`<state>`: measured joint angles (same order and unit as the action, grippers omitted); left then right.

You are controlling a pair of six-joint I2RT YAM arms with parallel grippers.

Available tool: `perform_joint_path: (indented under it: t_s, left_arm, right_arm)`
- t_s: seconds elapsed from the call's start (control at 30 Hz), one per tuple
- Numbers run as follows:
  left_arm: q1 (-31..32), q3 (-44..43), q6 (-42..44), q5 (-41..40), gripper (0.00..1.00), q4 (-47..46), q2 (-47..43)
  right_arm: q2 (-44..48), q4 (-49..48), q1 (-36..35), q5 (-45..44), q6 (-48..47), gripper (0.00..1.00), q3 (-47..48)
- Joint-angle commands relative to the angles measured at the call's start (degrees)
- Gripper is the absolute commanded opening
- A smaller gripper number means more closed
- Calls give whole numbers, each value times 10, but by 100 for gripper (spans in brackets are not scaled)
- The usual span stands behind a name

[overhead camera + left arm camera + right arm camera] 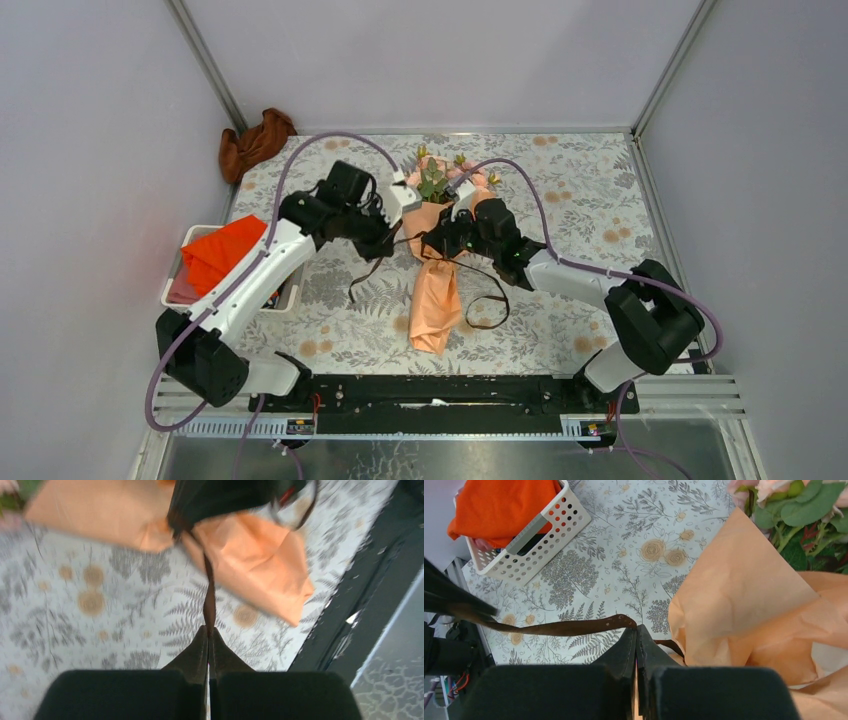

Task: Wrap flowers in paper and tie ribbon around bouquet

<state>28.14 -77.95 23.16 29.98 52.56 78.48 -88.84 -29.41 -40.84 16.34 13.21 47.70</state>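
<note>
While closed tight on the ribbon (569,627), left tool (208,630) and right tool (636,630) by bouquet (437,285); orange cloth (504,505) in basket (555,529).

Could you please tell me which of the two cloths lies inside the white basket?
The bright orange cloth; the rust-brown cloth sits bunched in the far left corner, outside the basket.

The table (590,200), covered in a grey fern-and-rose print, carries the bouquet (437,300), which lies to the right of the left fingers (197,655) and under the right fingers (626,650). Loose ribbon (506,303) loops on the near side of the right fingers. A white basket (559,527) sits outward of the left fingers, and a brown cloth (255,143) lies well beyond them.
</note>
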Motion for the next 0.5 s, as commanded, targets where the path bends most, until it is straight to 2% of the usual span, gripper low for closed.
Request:
perform_joint_path:
  t_s: [0.0, 0.13, 0.23, 0.33, 0.37, 0.4, 0.47]
  left_arm:
    - [2, 98, -12, -135, 0, -44, -14]
    - [2, 97, -21, -96, 0, -32, -24]
    - [2, 72, -14, -112, 0, -35, -24]
    - [2, 107, 8, -145, 0, -61, -27]
    - [2, 123, 6, -169, 21, -78, -31]
    - [2, 140, 6, -195, 30, -94, -36]
    - [2, 167, 15, -236, 33, -115, -54]
  right_arm:
    - [27, 28, -4, -38, 42, 0, 0]
    - [32, -5, -4, -1, 24, 0, -26]
    - [47, -15, -4, -10, -5, 0, -38]
    - [48, 28, -4, -32, -12, 0, -16]
    - [44, 52, -4, -39, 0, 0, -2]
    - [38, 80, -4, -51, 19, 0, 14]
    - [23, 129, -4, -58, 72, 0, 41]
